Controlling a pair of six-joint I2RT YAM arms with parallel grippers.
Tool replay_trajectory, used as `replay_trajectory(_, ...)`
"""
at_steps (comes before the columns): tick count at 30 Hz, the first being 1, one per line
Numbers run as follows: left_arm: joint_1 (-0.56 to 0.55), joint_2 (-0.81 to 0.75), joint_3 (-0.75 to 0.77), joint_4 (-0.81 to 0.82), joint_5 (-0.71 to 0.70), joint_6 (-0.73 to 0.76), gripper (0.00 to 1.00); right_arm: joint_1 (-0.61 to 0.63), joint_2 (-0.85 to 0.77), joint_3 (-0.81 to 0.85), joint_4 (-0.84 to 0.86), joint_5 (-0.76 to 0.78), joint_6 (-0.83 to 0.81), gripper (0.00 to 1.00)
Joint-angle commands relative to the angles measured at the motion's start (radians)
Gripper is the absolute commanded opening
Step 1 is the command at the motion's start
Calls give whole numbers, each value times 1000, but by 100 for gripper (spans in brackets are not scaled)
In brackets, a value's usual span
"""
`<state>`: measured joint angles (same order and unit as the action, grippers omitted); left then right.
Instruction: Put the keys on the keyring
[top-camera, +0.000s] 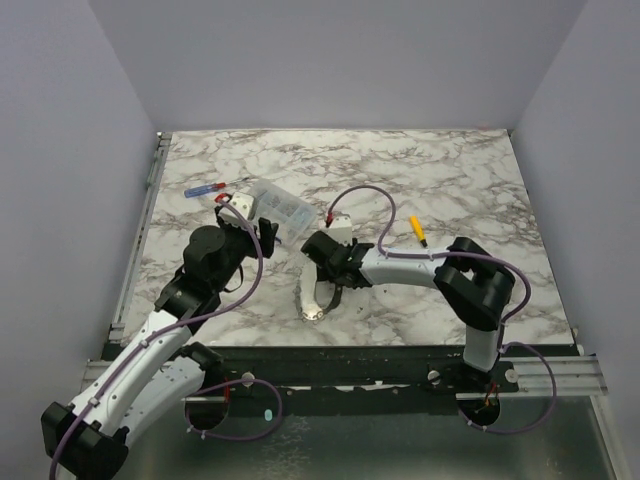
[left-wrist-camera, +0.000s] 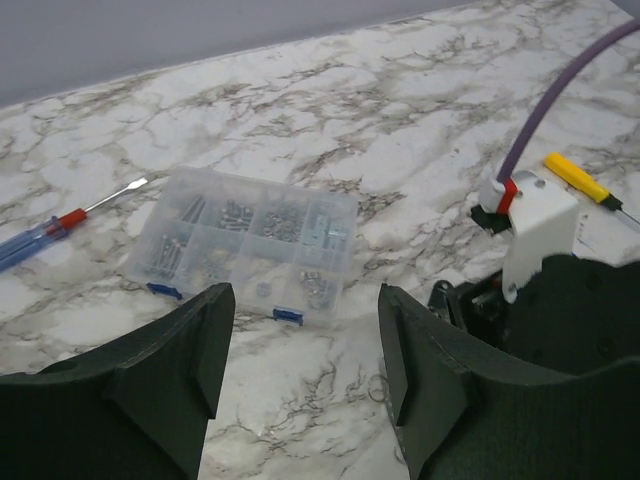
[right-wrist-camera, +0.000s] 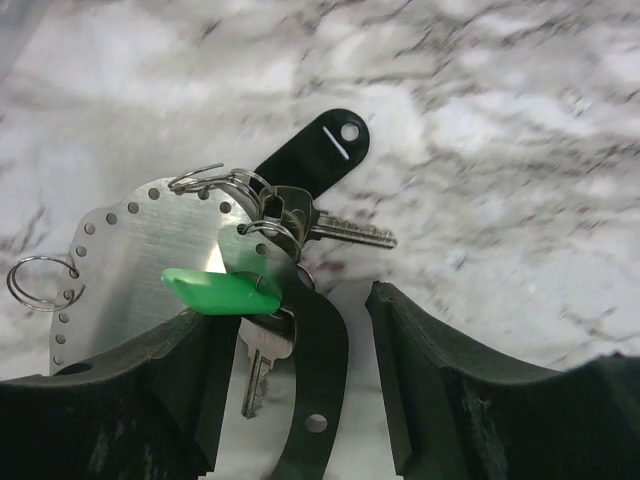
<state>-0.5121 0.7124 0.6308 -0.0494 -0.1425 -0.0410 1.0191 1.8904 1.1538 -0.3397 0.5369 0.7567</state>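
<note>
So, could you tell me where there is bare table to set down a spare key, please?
Bare marble runs along the table's far edge behind the clear compartment box and the yellow-handled tool, and right of that tool. Mid-table is crowded: the left gripper, the right gripper and the metal plate with keys sit close together.

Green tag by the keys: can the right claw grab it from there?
Probably yes. The right claw is open just above the green tag and nothing covers it, though it lies by one finger, not centred.
</note>
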Motion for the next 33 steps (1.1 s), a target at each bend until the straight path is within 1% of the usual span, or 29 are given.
replay_trajectory(1, 4, 44, -13, 38, 185, 11, 64, -110, 41, -74, -41, -4, -64, 60)
replay_trajectory(5, 3, 73, -17, 46, 251, 11, 62, -167, 13, -97, -10, -30, -75, 59)
replay_trajectory(9, -11, 118, -11, 46, 321, -26, 59, -177, -32, -84, -13, -28, -101, 61)
replay_trajectory(13, -50, 161, -12, 42, 360, -107, 55, -208, -111, -89, -23, -30, -125, 66)
replay_trajectory(15, -98, 176, -13, 28, 332, -127, 55, -232, -156, -100, -30, -43, -135, 70)
replay_trajectory(18, -206, 213, 0, -20, 223, -138, 55, -261, -229, -125, -42, -59, -149, 77)
replay_trajectory(20, -274, 256, 11, -48, 170, -152, 55, -269, -284, -144, -50, -56, -152, 83)
replay_trajectory(22, -315, 309, 21, -65, 165, -174, 59, -275, -346, -165, -57, -47, -150, 88)
replay_trajectory(24, -339, 366, 27, -71, 186, -194, 62, -280, -413, -187, -64, -26, -149, 90)
replay_trajectory(28, -391, 484, 49, -71, 179, -201, 62, -295, -510, -233, -79, 17, -143, 92)
replay_trajectory(33, -423, 634, 105, -71, 171, -195, 59, -306, -597, -287, -83, 28, -149, 92)
